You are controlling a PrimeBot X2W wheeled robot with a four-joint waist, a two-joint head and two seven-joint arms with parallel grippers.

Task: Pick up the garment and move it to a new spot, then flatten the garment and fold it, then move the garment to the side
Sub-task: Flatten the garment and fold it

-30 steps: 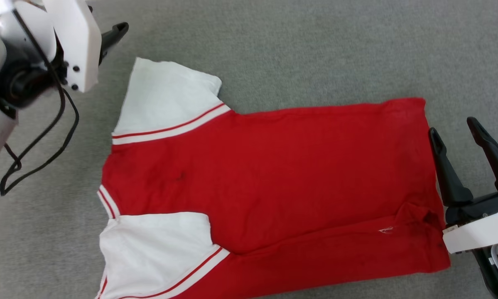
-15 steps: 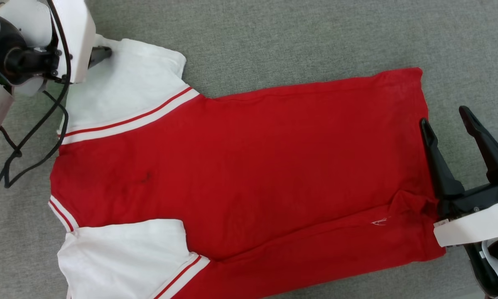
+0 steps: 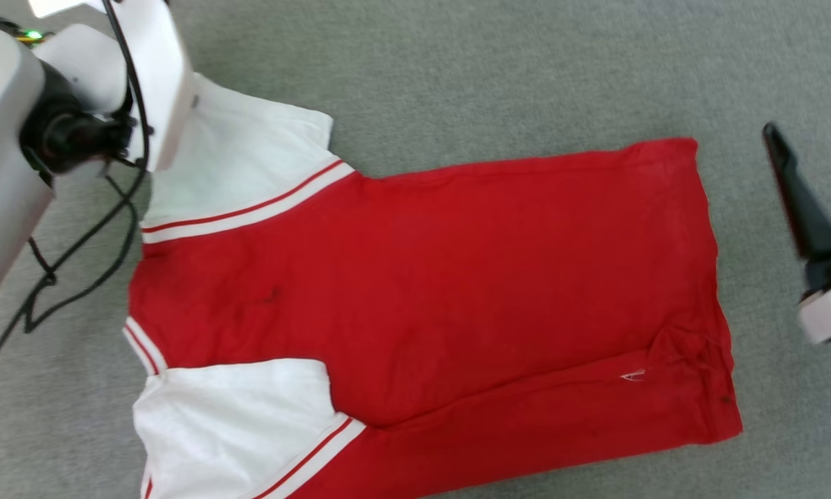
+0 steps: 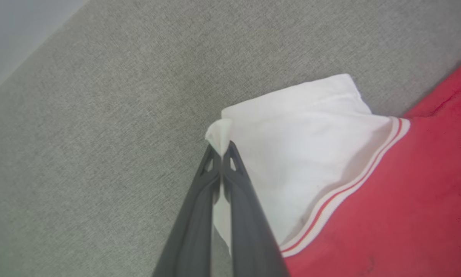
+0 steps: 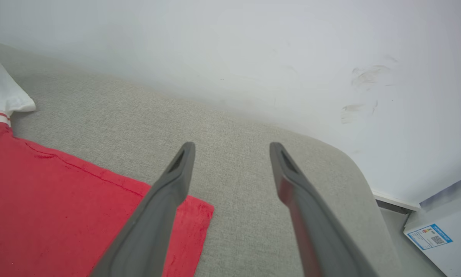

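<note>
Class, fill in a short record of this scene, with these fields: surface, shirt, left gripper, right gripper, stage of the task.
surface: grey fabric surface, pale wall behind it
shirt: red shirt with white sleeves, lying mostly flat, no lettering showing
left gripper: left gripper shut, pinching a corner of one white sleeve
right gripper: right gripper open, holding nothing, near the shirt's hem
stage: shirt spread out, not yet folded

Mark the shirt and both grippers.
Red thin-fabric shirt with white sleeves (image 3: 422, 277): head view, red body.
Left gripper (image 4: 222, 148): left wrist view, between tips pinching sleeve corner.
Right gripper (image 5: 232, 146): right wrist view, between open fingertips.
</note>
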